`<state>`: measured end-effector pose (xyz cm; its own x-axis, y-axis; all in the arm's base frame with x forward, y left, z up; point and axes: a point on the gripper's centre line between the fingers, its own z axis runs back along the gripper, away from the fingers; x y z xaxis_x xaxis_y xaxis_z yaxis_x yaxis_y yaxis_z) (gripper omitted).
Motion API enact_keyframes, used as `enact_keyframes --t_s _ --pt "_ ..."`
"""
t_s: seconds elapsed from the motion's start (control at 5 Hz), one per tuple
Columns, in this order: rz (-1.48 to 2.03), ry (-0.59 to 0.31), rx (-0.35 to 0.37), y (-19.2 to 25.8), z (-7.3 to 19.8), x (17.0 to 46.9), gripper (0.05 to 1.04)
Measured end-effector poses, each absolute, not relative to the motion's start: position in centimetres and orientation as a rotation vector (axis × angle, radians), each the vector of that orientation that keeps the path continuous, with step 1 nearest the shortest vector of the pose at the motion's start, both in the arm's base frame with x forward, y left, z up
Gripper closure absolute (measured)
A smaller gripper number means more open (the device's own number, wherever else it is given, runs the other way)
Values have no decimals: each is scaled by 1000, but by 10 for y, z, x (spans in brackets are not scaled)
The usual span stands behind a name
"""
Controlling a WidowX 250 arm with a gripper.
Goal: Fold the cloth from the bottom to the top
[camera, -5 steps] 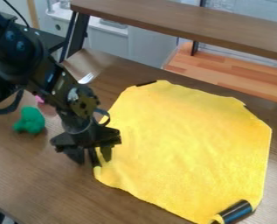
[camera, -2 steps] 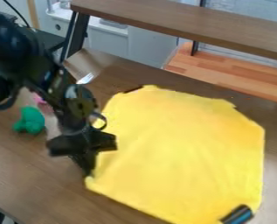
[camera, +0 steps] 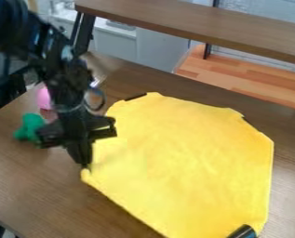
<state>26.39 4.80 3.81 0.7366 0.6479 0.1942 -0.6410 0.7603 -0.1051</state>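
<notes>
My gripper (camera: 83,162) has moved toward the view's upper left, drawing the yellow cloth (camera: 187,162) leftward with it. The wooden worktop (camera: 31,190) carries the cloth, spread mostly flat to the right of my gripper, which is closed on its left corner. Left of the cloth are a green toy (camera: 29,125) and a pink rounded object (camera: 43,98); a dark cylinder (camera: 241,232) is at its lower-right corner.
</notes>
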Motion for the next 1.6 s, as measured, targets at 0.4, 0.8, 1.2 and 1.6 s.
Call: enact_keyframes --t_s 0.4,0.8,1.2,1.6 --pt "695 -274 -60 5 37 318 1032" --pt "710 -307 -90 -39 52 378 1032" --pt "690 -304 -85 -81 44 421 1032" --pt "694 -298 -93 -116 43 455 1032"
